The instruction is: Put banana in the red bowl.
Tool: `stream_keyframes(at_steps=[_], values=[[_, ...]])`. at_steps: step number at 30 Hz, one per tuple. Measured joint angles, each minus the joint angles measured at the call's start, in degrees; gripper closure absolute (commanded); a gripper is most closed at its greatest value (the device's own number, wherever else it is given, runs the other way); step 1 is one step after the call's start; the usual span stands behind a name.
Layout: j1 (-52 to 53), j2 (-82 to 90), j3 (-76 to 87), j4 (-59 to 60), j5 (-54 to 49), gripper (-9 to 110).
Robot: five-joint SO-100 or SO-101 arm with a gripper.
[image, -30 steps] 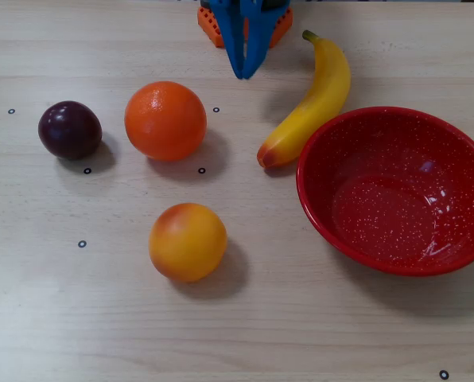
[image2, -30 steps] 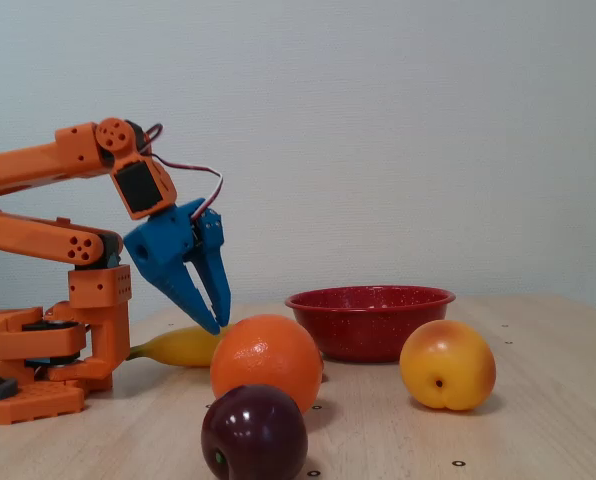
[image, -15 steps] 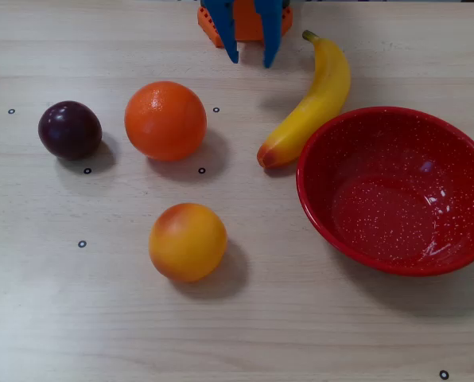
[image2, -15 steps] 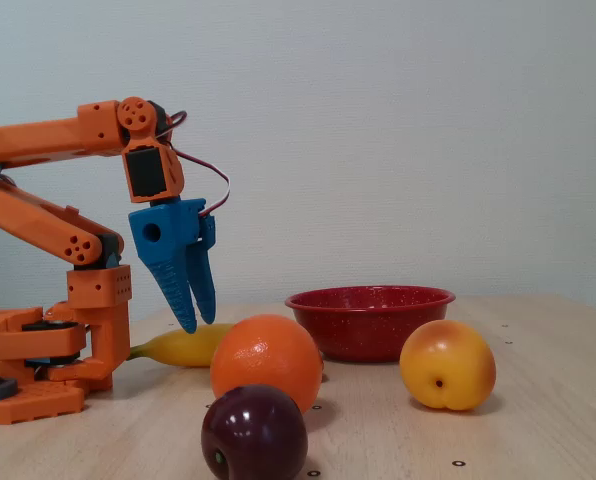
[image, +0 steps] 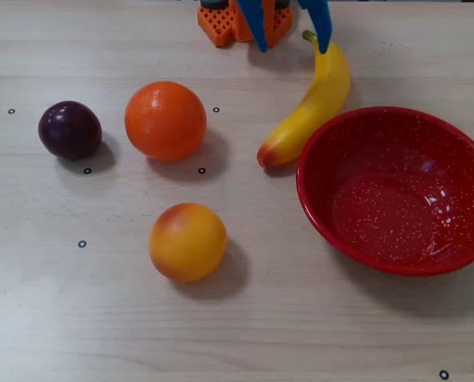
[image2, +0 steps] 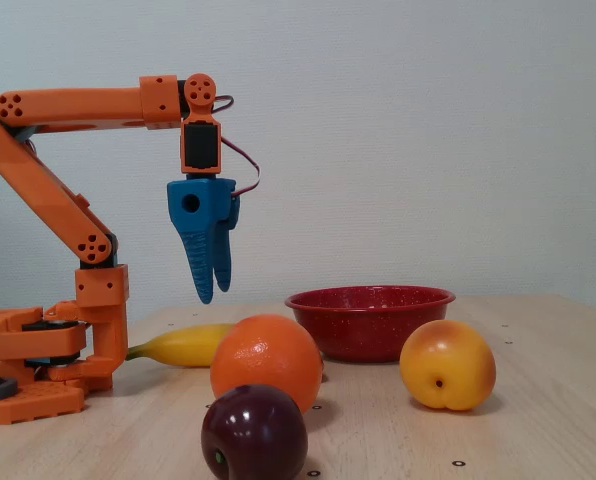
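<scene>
The yellow banana [image: 316,103] lies on the wooden table, its stem toward the arm and its orange-red tip next to the left rim of the red bowl [image: 316,199]. The bowl is empty. In the fixed view the banana [image2: 183,345] lies behind the orange, and the bowl [image2: 368,320] stands to its right. My blue gripper [image: 293,49] hangs open and empty, pointing down, well above the table near the banana's stem end. In the fixed view its tips [image2: 214,293] are clearly above the banana.
An orange [image: 165,119] [image2: 268,362], a dark plum [image: 70,130] [image2: 253,435] and a yellow-orange peach [image: 188,241] [image2: 448,365] sit left of the bowl in the overhead view. The orange arm base [image: 233,24] [image2: 38,370] stands at the table's far edge.
</scene>
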Motion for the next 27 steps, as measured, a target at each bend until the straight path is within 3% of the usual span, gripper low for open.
stream_keyframes(at_steps=[15, 27], values=[[-2.72, -20.92, -12.13, 0.97, 2.55, 72], [-6.94, -25.93, -12.74, 1.14, 0.0, 71]])
